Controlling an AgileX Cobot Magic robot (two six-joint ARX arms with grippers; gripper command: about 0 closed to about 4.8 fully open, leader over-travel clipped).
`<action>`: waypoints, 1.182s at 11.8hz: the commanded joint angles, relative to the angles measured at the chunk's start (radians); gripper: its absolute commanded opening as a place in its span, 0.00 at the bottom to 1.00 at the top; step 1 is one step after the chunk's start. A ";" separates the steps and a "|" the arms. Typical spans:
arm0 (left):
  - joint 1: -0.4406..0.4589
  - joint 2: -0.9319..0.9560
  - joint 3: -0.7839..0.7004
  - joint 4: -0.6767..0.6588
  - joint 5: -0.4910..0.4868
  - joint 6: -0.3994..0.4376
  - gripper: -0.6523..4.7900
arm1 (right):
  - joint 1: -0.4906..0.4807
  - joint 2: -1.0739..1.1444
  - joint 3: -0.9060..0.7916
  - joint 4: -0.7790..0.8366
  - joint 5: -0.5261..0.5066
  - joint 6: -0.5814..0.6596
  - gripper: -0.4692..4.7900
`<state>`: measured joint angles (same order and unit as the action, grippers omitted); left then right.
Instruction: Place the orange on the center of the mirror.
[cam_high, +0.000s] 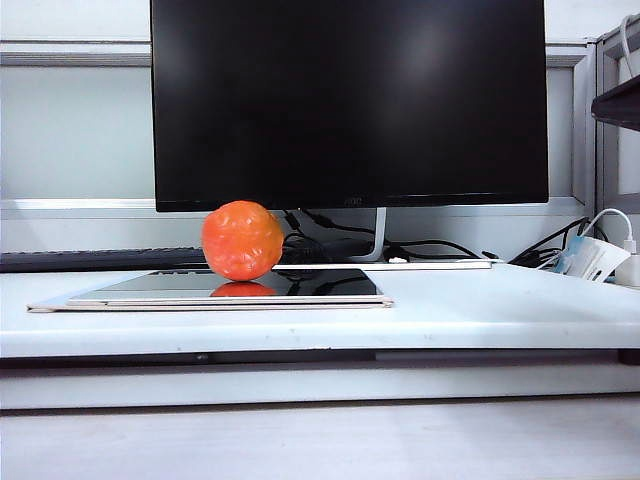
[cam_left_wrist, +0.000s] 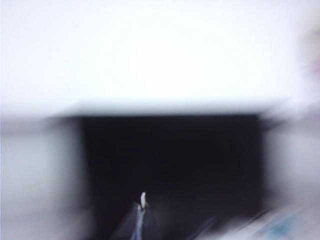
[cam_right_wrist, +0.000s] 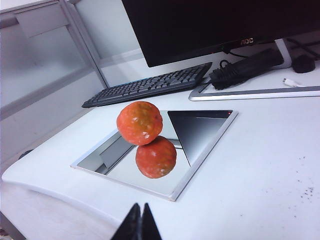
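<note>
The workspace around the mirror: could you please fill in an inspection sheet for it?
Surface: white tabletop, a few dark specks on it.
Job's things: bumpy reddish-orange ball rests on the flat cream-rimmed mirror, roughly central, untouched by either gripper.
Clutter: black keyboard and a large black monitor behind the mirror; a thin pale panel at the monitor's foot.
Grippers: left gripper shut, in a blurred view facing the monitor; right gripper shut, raised at the exterior view's right edge. Both empty.
Cables: black bundle under the monitor; white cable at the exterior view's right.
Surroundings: pale wall panels.
</note>
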<state>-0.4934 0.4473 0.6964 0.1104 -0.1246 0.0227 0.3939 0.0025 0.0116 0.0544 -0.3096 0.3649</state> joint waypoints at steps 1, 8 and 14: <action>0.001 -0.306 0.000 -0.352 -0.307 0.030 0.11 | 0.001 0.000 -0.007 -0.002 -0.004 -0.003 0.09; 0.002 -0.439 0.023 -0.398 -0.364 0.029 0.11 | 0.001 0.000 -0.007 -0.013 -0.006 -0.003 0.09; 0.590 -0.443 -0.190 -0.504 -0.135 -0.169 0.11 | 0.001 0.000 -0.007 -0.013 -0.007 -0.003 0.09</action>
<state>0.0856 0.0044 0.5312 -0.4751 -0.3466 -0.1333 0.3939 0.0029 0.0116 0.0269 -0.3145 0.3649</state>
